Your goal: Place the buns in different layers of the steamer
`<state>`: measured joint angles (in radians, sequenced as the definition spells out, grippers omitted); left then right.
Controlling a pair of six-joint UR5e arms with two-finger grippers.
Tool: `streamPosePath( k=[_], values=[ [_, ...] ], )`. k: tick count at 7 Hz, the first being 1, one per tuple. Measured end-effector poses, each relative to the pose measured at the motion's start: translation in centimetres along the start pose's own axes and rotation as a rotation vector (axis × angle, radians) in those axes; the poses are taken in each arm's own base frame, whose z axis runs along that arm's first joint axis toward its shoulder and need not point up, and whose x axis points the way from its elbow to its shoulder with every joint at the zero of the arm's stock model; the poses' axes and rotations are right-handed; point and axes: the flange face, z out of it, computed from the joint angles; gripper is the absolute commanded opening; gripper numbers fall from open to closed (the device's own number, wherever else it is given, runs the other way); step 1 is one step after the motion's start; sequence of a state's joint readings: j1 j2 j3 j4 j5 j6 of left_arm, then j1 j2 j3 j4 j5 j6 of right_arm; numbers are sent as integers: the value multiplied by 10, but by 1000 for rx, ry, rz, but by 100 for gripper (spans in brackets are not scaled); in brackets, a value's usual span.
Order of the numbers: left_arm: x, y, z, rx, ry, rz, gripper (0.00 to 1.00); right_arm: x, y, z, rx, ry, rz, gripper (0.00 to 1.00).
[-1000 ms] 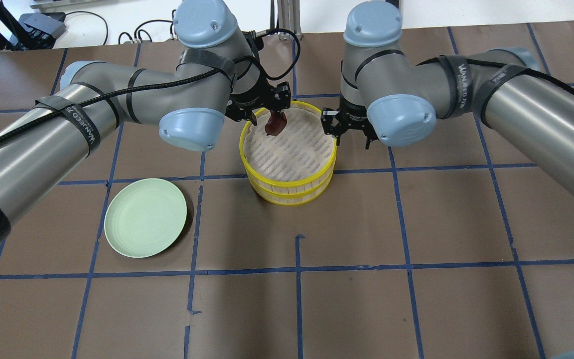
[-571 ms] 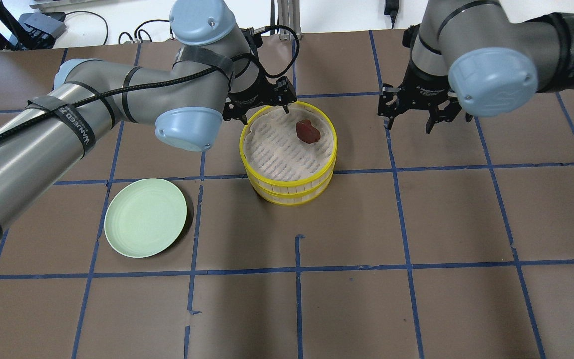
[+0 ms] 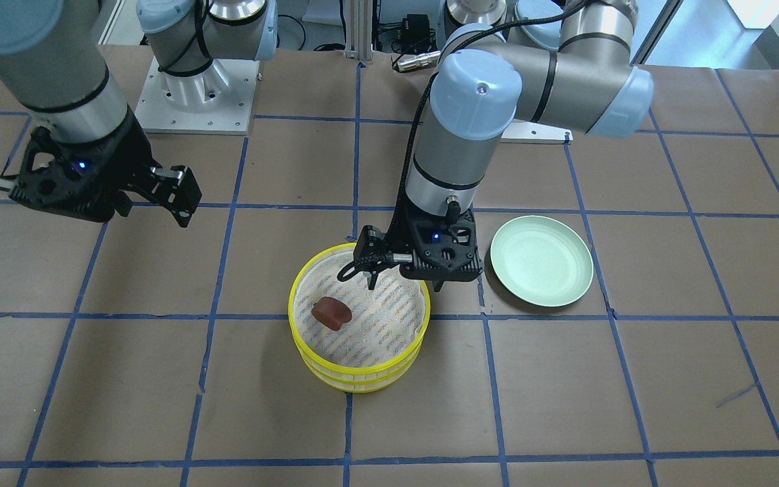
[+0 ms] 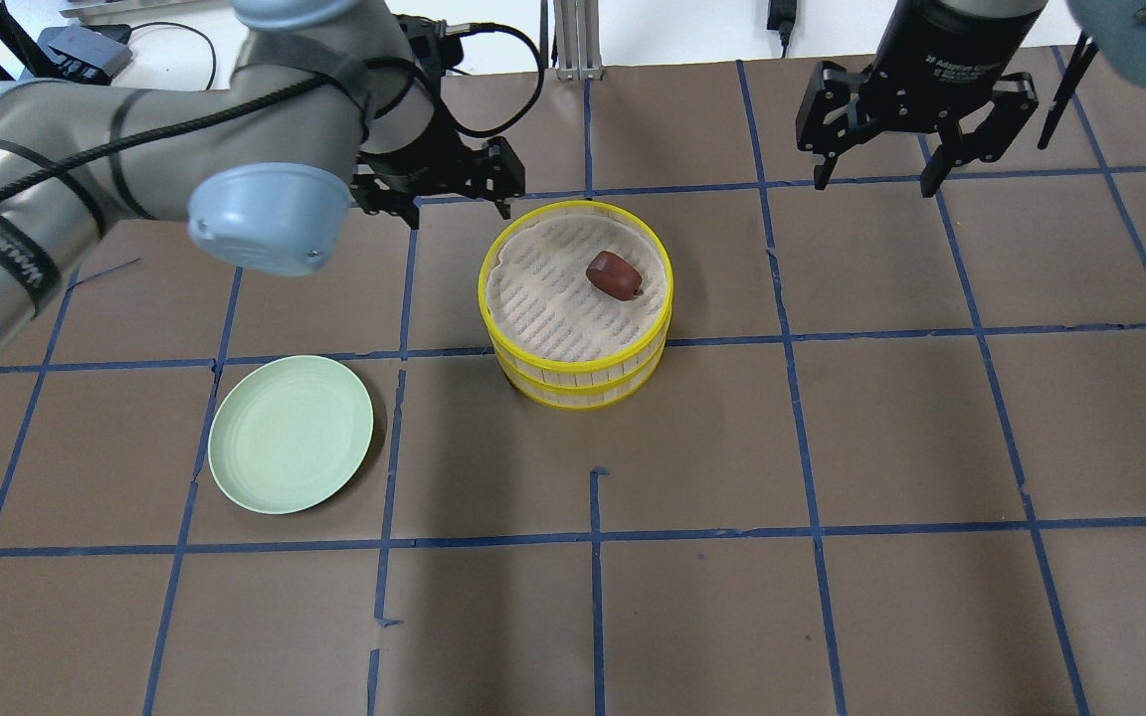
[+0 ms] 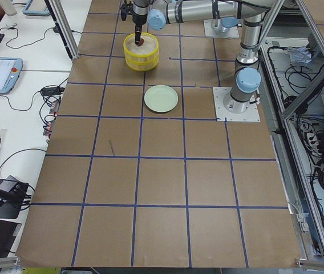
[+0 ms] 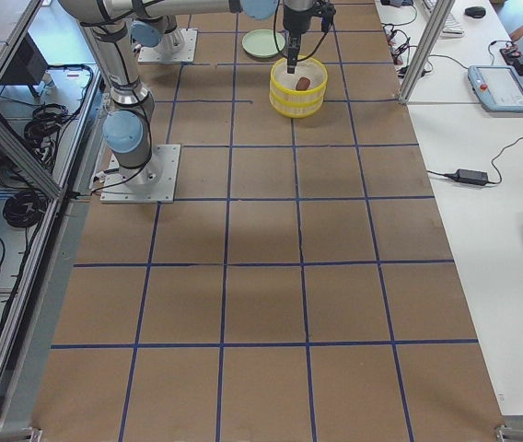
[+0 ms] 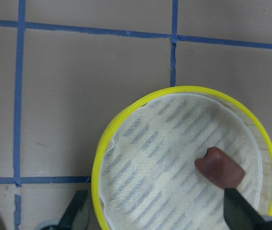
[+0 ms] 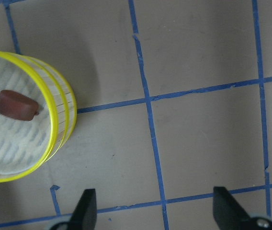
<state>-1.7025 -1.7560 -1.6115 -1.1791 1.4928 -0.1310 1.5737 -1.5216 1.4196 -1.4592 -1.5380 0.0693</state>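
Two yellow-rimmed steamer layers stand stacked at the table's middle, the upper layer (image 4: pixel 481 290) on the lower layer (image 4: pixel 578 397). The dark red-brown bun (image 4: pixel 615 275) lies on the upper layer's woven floor, toward the right side; it also shows in the front view (image 3: pixel 331 312) and in both wrist views (image 7: pixel 220 166) (image 8: pixel 15 105). The white bun shows in no view. My left gripper (image 4: pixel 459 211) is open and empty, just off the steamer's far-left rim. My right gripper (image 4: pixel 873 182) is open and empty, raised far to the steamer's right.
A pale green plate (image 4: pixel 290 435) lies bare on the brown paper, front-left of the steamer. Blue tape lines grid the table. Cables and equipment sit beyond the far edge.
My left gripper let go of the red-brown bun, which now lies in the upper layer, and drew back to the left. My right gripper moved away from the steamer, to the right and up.
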Motion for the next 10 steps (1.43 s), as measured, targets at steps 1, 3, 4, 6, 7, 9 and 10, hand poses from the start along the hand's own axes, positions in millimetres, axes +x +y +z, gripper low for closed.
streamPosePath(
  k=[1,3,4,6,7,9,10],
  values=[
    [-32,6,-25,-27,-14,9,100,2,13,-13,-6,2,-91,99],
    [-58,23,-62,-72,-24,0,100,4,19,-4,-43,6,-153,100],
    [-59,30,-73,-86,-28,-1,100,4,19,2,-53,2,-153,100],
    [-59,41,-83,-111,-41,3,100,4,20,9,-70,3,-150,100],
    [-61,44,-84,-116,-53,19,100,5,20,12,-71,1,-147,100],
    [-65,51,-84,-124,-80,79,100,8,22,10,-68,8,-144,100],
    [-66,52,-83,-128,-83,88,100,7,22,10,-66,9,-145,100]
  ],
)
